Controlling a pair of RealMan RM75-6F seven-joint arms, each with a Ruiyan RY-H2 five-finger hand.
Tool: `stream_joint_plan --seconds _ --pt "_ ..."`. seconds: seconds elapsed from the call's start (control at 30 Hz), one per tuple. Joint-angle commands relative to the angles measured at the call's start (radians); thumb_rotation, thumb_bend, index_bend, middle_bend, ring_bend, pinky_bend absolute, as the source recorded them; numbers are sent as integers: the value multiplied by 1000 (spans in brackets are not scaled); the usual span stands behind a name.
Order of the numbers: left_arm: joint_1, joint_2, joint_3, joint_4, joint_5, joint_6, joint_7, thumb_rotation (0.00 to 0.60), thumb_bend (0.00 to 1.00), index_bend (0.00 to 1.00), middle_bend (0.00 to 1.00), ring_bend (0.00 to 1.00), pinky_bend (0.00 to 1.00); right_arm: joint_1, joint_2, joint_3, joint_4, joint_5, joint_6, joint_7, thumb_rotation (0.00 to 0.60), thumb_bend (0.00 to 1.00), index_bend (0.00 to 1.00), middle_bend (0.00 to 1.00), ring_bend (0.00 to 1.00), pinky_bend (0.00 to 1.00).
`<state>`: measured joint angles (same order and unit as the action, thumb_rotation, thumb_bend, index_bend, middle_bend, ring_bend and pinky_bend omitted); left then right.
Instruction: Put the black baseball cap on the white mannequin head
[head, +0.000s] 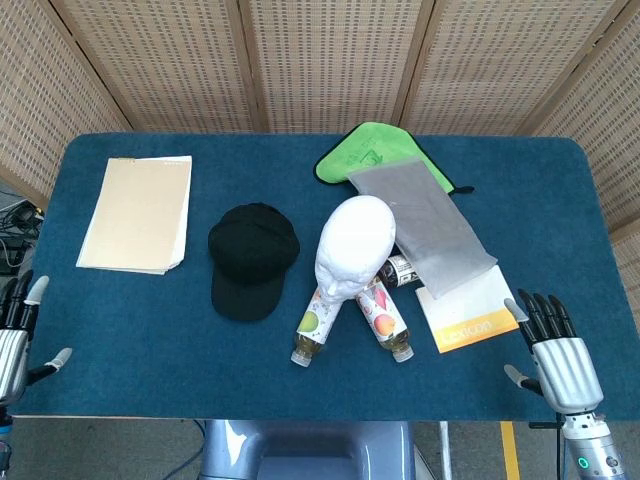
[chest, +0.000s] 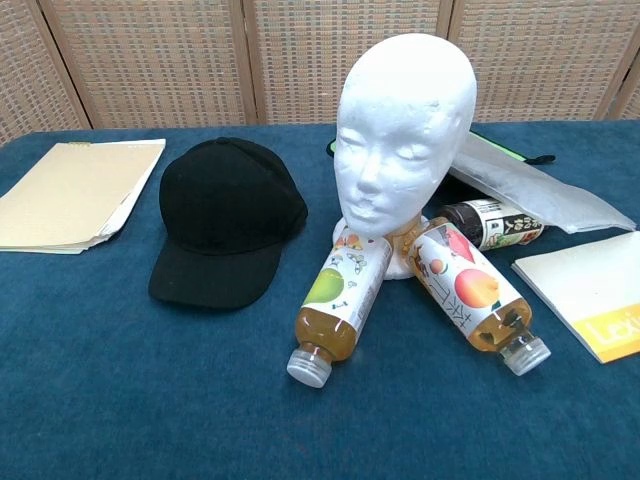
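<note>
The black baseball cap (head: 251, 258) (chest: 225, 218) lies on the blue table with its brim toward the front edge. Just to its right stands the white mannequin head (head: 352, 245) (chest: 402, 130), upright and bare. My left hand (head: 16, 330) hovers at the table's front left corner, fingers spread and holding nothing. At the front right corner my right hand (head: 558, 355) is likewise spread and holds nothing. Both hands are far from the cap. The chest view shows neither hand.
Two juice bottles (head: 316, 325) (head: 384, 320) lie against the mannequin's base, a dark bottle (chest: 490, 222) behind them. A cream folder (head: 137, 212) sits far left. A grey pouch (head: 422, 223), green cloth (head: 372, 150) and white-orange booklet (head: 470, 312) lie to the right.
</note>
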<state>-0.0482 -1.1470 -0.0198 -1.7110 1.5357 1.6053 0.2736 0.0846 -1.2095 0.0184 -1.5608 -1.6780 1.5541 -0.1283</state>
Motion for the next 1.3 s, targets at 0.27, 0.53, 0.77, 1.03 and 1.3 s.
stream_joint_plan --seconds 0.27,0.53,0.77,1.03,1.3 --pt "0 10 5 -22 -14 -9 26 600 0 0 0 0 0 -1 9 -2 -13 8 0 -2 600 60 49 0 0 0" --pt "-5 -1 2 -11 -6 -18 28 600 0 0 0 0 0 0 9 4 -16 20 -3 -4 600 60 54 0 0 0" --pt "-9 -21 2 -4 7 -25 51 600 0 0 0 0 0 0 11 4 -18 27 -8 1 600 60 66 0 0 0" --pt "-53 -120 -36 63 35 -38 96 600 0 0 0 0 5 -5 23 8 -28 35 -2 19 600 60 72 0 0 0" --pt "-119 -234 -89 178 83 -28 109 600 0 0 449 492 487 -4 24 10 -29 38 -2 23 600 60 86 0 0 0"
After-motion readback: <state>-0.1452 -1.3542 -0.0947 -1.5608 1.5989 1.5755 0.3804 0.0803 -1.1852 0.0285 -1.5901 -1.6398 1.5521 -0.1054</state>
